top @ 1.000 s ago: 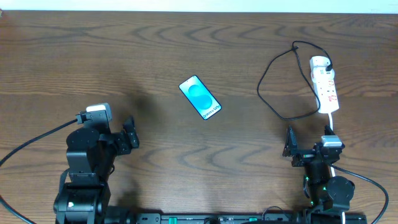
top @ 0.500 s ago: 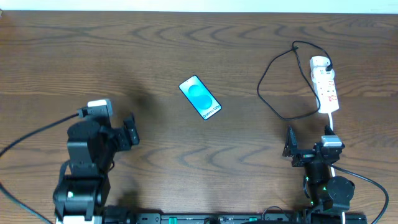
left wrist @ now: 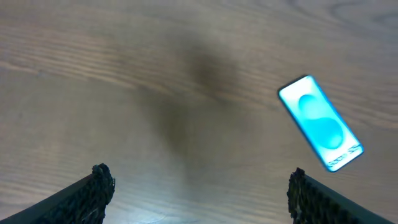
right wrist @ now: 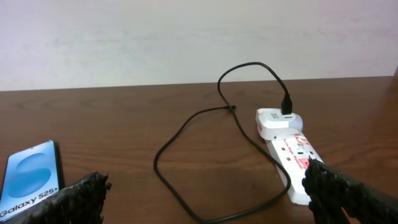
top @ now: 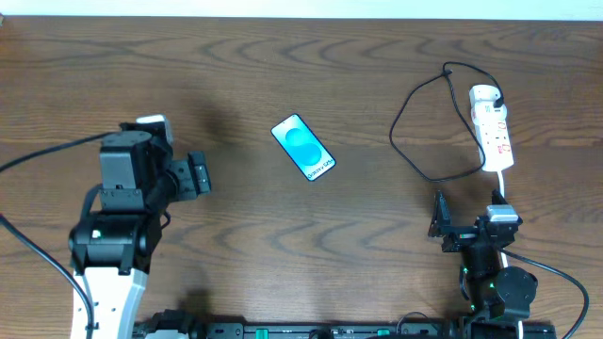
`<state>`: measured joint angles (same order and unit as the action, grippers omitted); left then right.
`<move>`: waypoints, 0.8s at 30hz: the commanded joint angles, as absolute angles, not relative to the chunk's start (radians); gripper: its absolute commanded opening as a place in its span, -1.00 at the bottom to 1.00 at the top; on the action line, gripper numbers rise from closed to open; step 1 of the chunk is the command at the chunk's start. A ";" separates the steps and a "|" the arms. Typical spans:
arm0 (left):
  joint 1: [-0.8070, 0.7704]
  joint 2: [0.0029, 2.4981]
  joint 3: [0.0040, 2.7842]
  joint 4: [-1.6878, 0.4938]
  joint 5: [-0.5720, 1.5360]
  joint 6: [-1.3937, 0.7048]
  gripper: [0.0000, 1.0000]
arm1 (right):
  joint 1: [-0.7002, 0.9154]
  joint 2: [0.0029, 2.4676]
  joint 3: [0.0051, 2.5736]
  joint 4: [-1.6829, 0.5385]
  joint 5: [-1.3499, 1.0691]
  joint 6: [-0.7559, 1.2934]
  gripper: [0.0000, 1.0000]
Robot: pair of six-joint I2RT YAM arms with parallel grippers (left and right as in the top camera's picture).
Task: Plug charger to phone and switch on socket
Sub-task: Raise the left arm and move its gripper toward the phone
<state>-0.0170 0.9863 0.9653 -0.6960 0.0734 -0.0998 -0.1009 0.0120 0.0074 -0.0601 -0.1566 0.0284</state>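
Blue-lit and face up, the Galaxy S25+ phone (top: 303, 148) is seen lying diagonally near the middle of the wooden tabletop (top: 283, 56), well apart from the charger. Far to its right, the black charger cable (top: 394, 132) is looped loosely on the wood. One end is fitted into the white adapter (right wrist: 273, 119) at the rounded far end of the white power strip (top: 494, 132), and the free plug lies at the loop's far side. The left claw (left wrist: 199, 175) is spread wide open above the wood, left of the phone, gripping nothing. The right claw (right wrist: 204, 177) is likewise open and empty, near the strip's white cord (top: 500, 181).
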 commanded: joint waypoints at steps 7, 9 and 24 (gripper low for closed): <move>-0.019 1.025 1.081 -0.719 0.123 -0.109 0.82 | -0.103 0.006 0.006 -0.064 -0.148 0.010 0.98; -0.019 1.032 1.093 -0.718 0.123 -0.109 0.82 | -0.103 0.006 0.006 -0.064 -0.149 0.010 0.99; -0.019 1.201 1.261 -0.800 0.123 -0.109 0.82 | -0.103 0.006 0.006 -0.064 -0.149 0.010 0.98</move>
